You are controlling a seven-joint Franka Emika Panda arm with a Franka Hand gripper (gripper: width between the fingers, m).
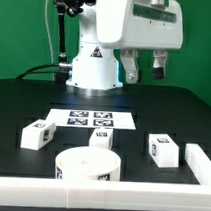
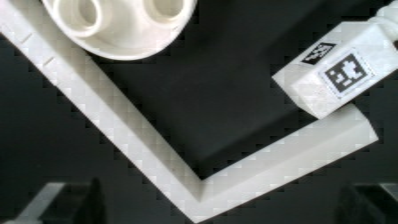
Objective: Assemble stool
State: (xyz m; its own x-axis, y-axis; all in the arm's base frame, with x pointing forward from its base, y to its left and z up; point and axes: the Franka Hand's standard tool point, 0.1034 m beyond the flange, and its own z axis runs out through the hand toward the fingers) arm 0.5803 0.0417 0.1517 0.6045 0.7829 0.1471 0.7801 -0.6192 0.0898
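The thick round seat (image 1: 88,166) lies flat at the near edge of the black counter (image 1: 23,104), with a tag on its rim and round hollows in its upper face. The left leg (image 1: 34,135), the middle leg (image 1: 102,139) just behind the seat, and the right leg (image 1: 161,150) are small tagged blocks. The claw (image 1: 144,67) hangs above, released and empty
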